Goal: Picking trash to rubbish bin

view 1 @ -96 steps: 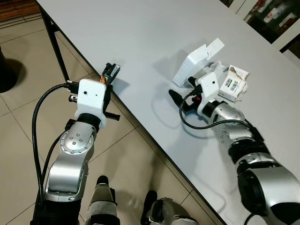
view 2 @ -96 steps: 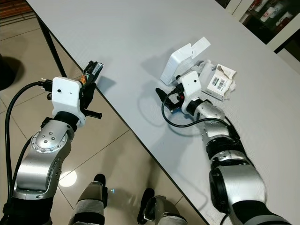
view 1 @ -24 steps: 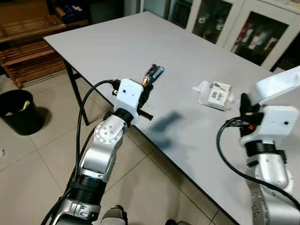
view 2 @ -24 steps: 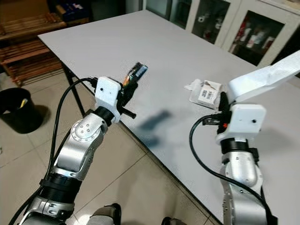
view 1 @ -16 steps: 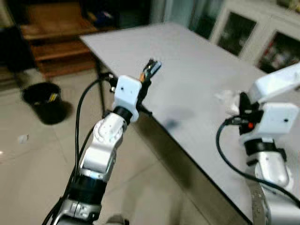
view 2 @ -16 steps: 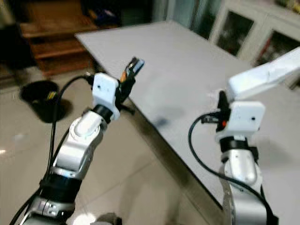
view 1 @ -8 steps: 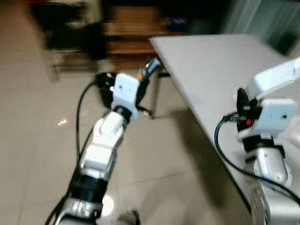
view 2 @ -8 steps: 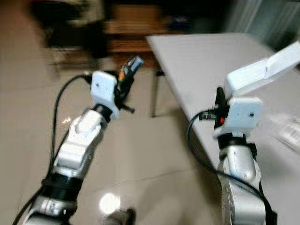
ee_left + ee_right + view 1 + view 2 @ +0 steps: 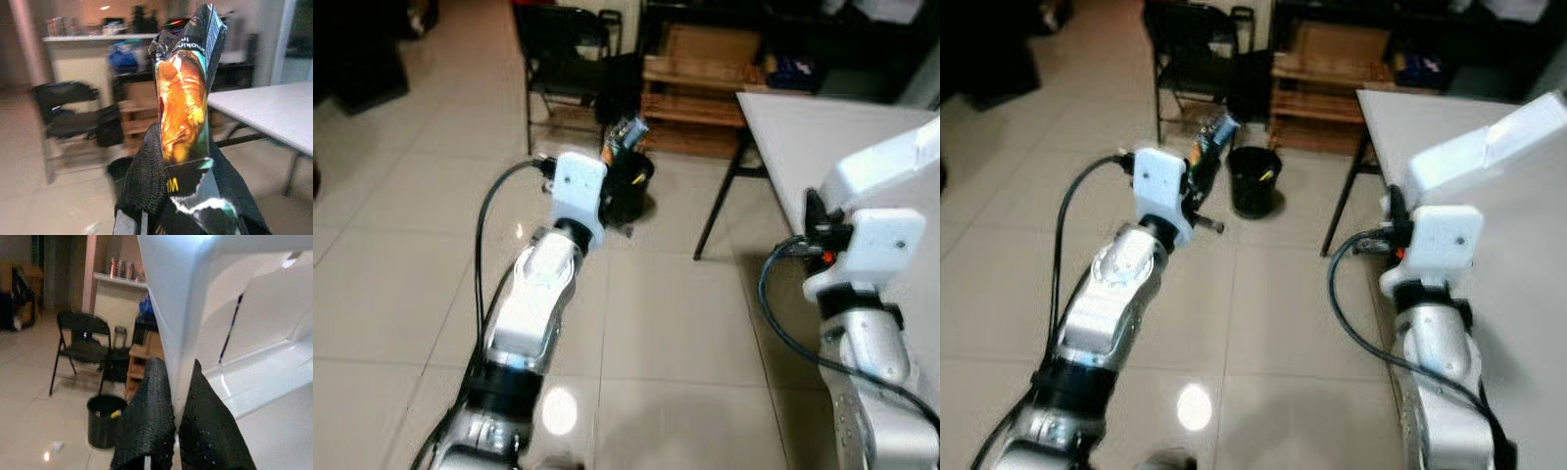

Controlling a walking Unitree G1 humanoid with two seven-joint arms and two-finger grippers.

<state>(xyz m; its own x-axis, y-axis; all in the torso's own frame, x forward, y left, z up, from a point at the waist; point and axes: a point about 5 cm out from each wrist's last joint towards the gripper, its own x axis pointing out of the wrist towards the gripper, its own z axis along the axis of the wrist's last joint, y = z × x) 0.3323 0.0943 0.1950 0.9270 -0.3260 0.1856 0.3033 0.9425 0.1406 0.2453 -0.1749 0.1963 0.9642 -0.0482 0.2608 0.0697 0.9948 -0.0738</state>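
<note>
Carry step: left gripper (image 9: 188, 161) clamps snack wrapper (image 9: 188, 98); right gripper (image 9: 176, 431) clamps white box (image 9: 1484, 142). Rubbish bin (image 9: 1254, 180) lies ahead of both; next, approach.

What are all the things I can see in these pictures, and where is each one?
Snack wrapper: one, orange and dark, pinched in the left tool.
White box: one, opened flaps, pinched in the right tool.
Rubbish bin: one, black, on the floor ahead near the table leg, something yellow inside.
Table: one, pale grey, on the robot's right.
Folding chair: one, black, behind the bin.
Wooden shelf: one, brown, low, against the back.
Floor: beige tiles.
Left tool: black fingers, raised toward the bin.
Right tool: black fingers, raised by the table's edge.
</note>
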